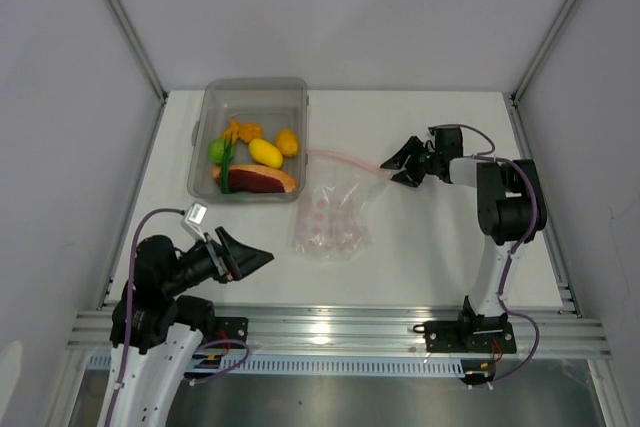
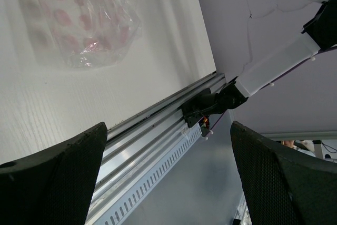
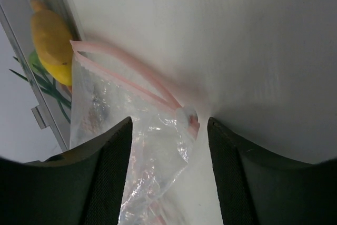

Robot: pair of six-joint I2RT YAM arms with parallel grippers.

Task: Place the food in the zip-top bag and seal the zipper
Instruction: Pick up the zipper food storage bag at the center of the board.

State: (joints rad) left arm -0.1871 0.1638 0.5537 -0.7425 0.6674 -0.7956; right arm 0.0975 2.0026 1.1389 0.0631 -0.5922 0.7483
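Starting at the near edge of the tabletop (image 1: 430,257), the left tool (image 2: 168,130) is found raised, its jaws spread wide with nothing between them. Just beyond it the zip-top bag (image 1: 330,222) lies flat and crinkled at mid-tabletop, apparently empty. Its mouth is turned toward the far side, and the zipper (image 1: 345,158) runs along that edge with its two strips parted. The right tool (image 3: 169,122) is set low at the right-hand end of the zipper, jaws apart, one to each side of the bag's corner; no pinch on the plastic can be made out yet. Farther back on the left, the food (image 1: 258,162) is all kept in a clear bin (image 1: 255,87), just beside the zipper's left end.

The step in hand is judged to be taking hold of the mouth. It would be done well if only one lip is caught, close to the strip, so the mouth can be lifted open rather than clamped shut. The thin film is likely to slip or be dragged if gripped too shallowly.
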